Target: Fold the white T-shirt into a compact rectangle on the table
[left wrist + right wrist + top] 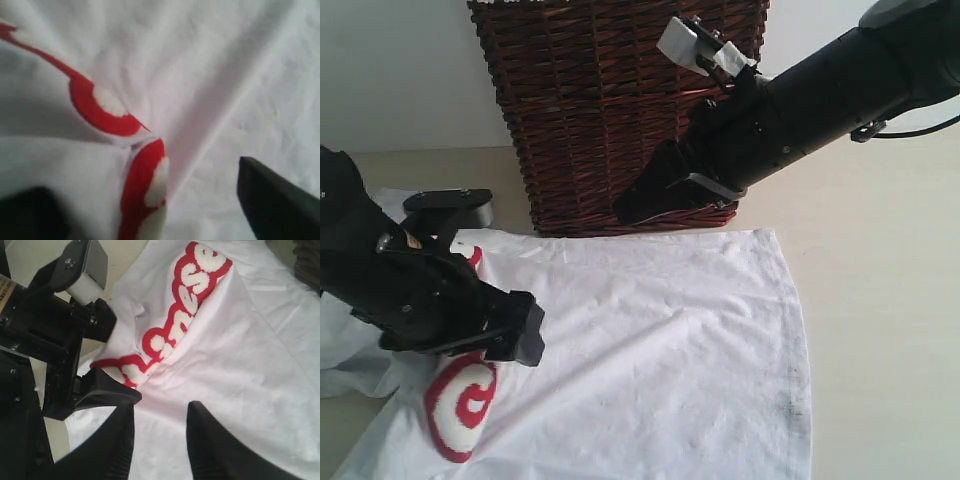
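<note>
Across the pale worktop (880,300), in front of a wicker basket (610,110), the white T-shirt (660,340) lies spread with its long axis running left to right. Its straight hem faces right and its chest end is bunched at the left. The exterior view shows only one red swirl there, while the right wrist view shows the whole row of red-edged letters (185,310). Only the left wrist view shows a raised crease of cloth between two dark, widely parted fingers (270,200).

Low over the shirt's left part, the left gripper (515,330) points rightward, apart and holding nothing. The right arm slants down from the upper right. The right gripper (630,208) hovers before the basket, partly apart and empty.
</note>
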You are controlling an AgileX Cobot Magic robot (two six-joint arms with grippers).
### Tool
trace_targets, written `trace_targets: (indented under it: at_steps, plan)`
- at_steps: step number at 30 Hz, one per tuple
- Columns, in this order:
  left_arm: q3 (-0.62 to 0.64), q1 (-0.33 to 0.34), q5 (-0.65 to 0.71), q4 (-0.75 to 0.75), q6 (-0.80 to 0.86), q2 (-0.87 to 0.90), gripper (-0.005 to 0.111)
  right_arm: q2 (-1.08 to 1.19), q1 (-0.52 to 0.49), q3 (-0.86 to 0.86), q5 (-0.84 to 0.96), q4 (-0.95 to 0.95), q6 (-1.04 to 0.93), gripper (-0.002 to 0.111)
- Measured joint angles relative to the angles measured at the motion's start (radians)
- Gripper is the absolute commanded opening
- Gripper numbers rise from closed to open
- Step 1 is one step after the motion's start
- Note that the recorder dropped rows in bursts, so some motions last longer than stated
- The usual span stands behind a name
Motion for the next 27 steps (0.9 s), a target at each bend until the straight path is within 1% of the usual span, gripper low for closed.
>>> trace_targets:
  at_steps: [3,6,11,14,16,19,21,23,26,27]
  plan:
    - [0.000,0.007,0.072,0.159,-0.125,-0.017,0.092,0.000,0.000,0.000,0.000,0.000,0.000,0.036]
    - [0.000,0.007,0.132,0.272,-0.204,-0.053,0.092,0.000,0.000,0.000,0.000,0.000,0.000,0.036]
    - [0.007,0.014,0.195,0.386,-0.279,-0.184,0.092,0.000,0.000,0.000,-0.002,-0.002,0.000,0.036]
    - [0.078,0.055,0.213,0.466,-0.358,-0.249,0.092,0.000,0.000,0.000,-0.002,-0.002,0.000,0.036]
    - [0.146,0.090,0.181,0.469,-0.370,-0.262,0.092,0.000,0.000,0.000,-0.002,-0.002,0.000,0.036]
    - [0.229,0.124,0.111,0.359,-0.302,-0.226,0.092,0.000,0.000,0.000,-0.002,-0.002,0.000,0.036]
    - [0.245,0.131,0.062,0.284,-0.241,-0.175,0.092,0.000,0.000,0.000,-0.002,-0.002,0.000,0.036]
    - [0.245,0.140,0.027,0.251,-0.211,-0.123,0.092,0.000,0.000,0.000,0.001,-0.002,0.000,0.036]
    - [0.245,0.154,0.030,0.214,-0.192,-0.039,0.091,0.000,0.000,0.000,0.008,-0.004,0.000,0.036]
    - [0.245,0.159,0.035,0.194,-0.176,-0.014,0.089,0.000,0.000,0.000,0.008,-0.004,0.000,0.036]
